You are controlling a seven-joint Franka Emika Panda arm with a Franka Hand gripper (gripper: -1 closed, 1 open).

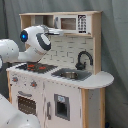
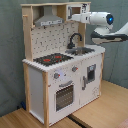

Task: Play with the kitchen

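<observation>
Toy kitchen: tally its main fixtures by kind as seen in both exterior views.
Hob: 1
Faucet: 1
Sink: 1
Oven door: 1
Grey hood: 1
Microwave: 1
Total: 6, all on one toy kitchen.

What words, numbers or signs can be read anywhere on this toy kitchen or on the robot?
None can be read.
The small white microwave in the top shelf of the white and light-wood toy kitchen has a dark keypad panel; its marks are too blurred to read.
The round knobs above the oven door show no legible marks.
The white robot arm shows a blue light, no lettering.
</observation>
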